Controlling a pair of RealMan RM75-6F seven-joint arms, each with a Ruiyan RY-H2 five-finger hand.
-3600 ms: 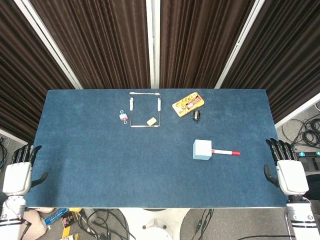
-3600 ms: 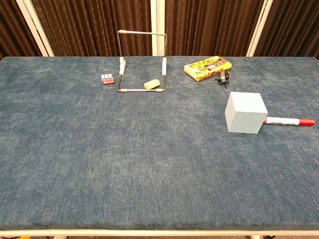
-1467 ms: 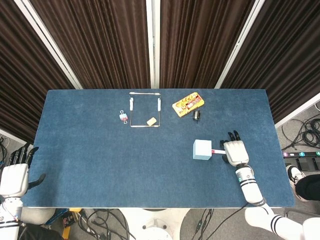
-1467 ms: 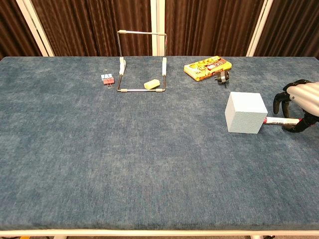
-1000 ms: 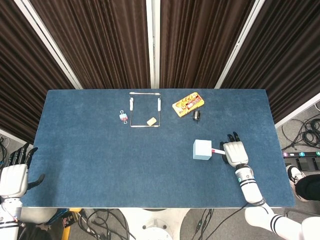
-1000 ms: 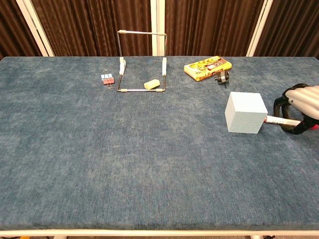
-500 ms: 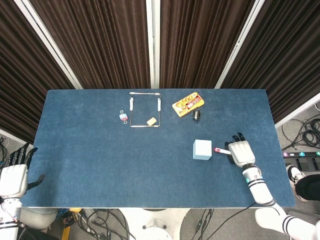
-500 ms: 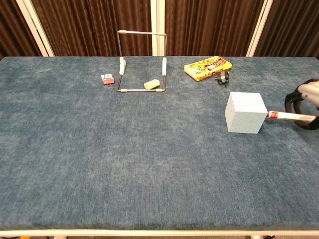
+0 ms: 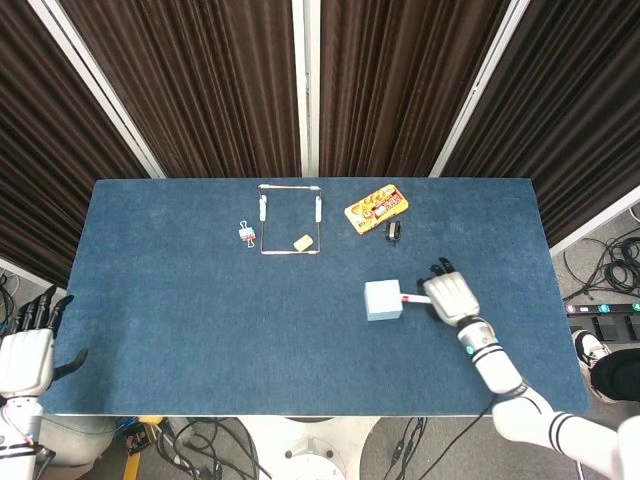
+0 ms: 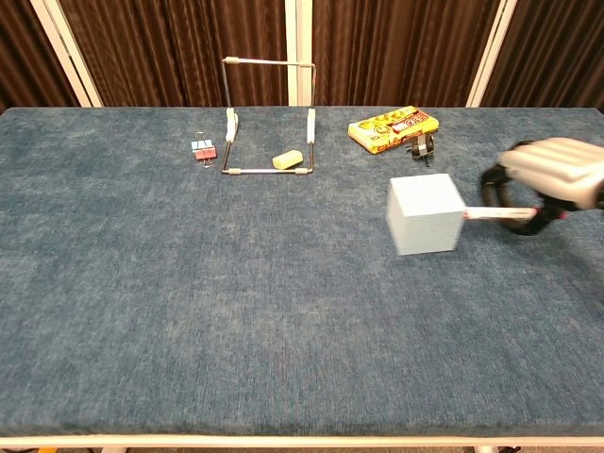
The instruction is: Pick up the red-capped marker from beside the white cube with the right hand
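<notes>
The white cube sits right of the table's middle. The red-capped marker lies level, its red-tipped end touching the cube's right face. My right hand grips the marker's other end, so the red cap is mostly hidden under its fingers. Off the table's front left corner, my left hand hangs with fingers apart and holds nothing; only the head view shows it.
At the back stand a wire frame with a yellow eraser inside, a binder clip, a yellow packet and a small black clip.
My right hand closed on the marker and swept left with it. The marker's red-tipped end pushed the cube leftward across the cloth. The left hand stayed put.
</notes>
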